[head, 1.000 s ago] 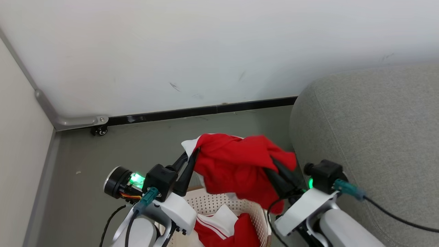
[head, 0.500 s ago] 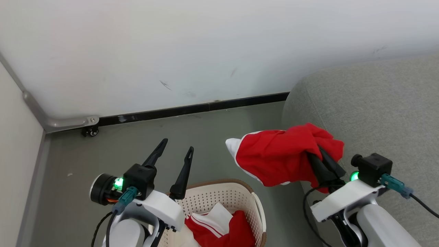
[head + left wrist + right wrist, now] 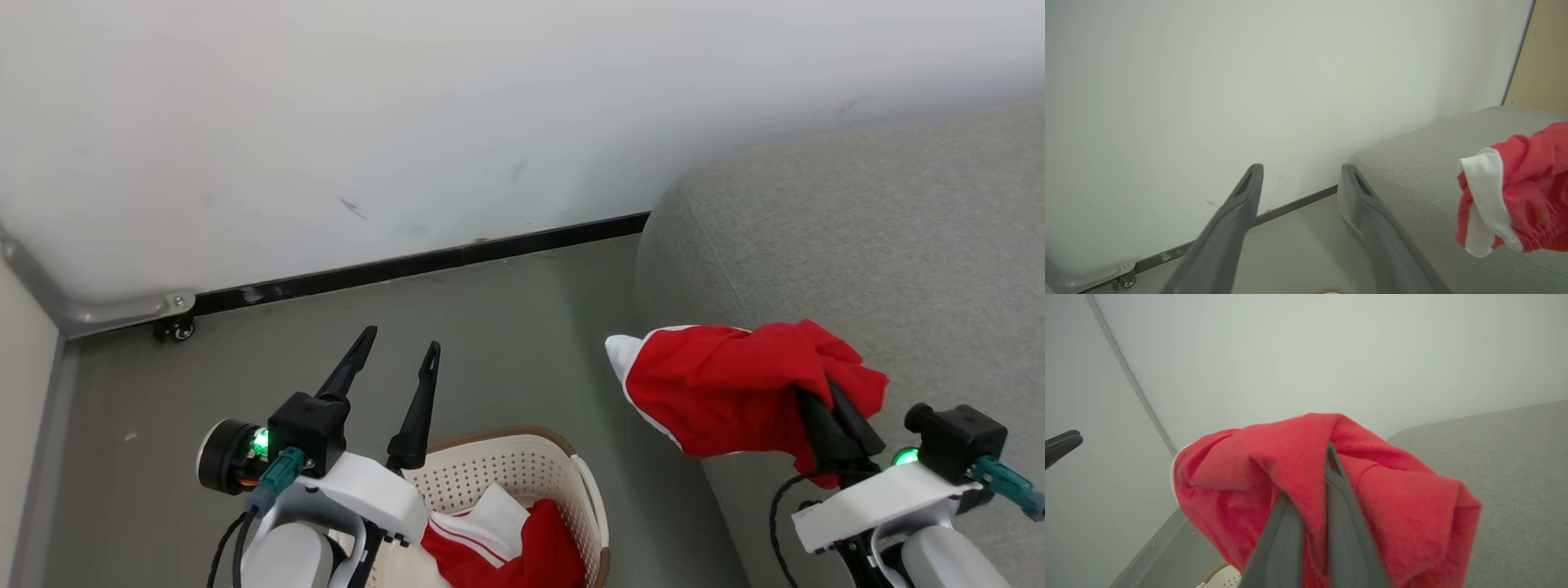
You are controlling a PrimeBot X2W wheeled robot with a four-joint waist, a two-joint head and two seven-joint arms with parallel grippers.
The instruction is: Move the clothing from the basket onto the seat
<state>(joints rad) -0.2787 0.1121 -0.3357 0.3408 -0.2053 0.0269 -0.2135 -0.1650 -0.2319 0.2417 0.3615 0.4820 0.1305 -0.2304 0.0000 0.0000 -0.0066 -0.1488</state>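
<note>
Clothing, one red garment (image 3: 727,388), hangs bunched in the right gripper's (image 3: 824,400) clenched fingers over the seat's (image 3: 857,245) rounded edge, so releasing here risks it sliding to the floor (image 3: 506,327); the left gripper (image 3: 400,339) is spread empty above the basket (image 3: 522,437).

We note a grey floor (image 3: 343,327). On it stands the basket (image 3: 490,478), with the seat (image 3: 857,245) to its right, near but apart.
</note>
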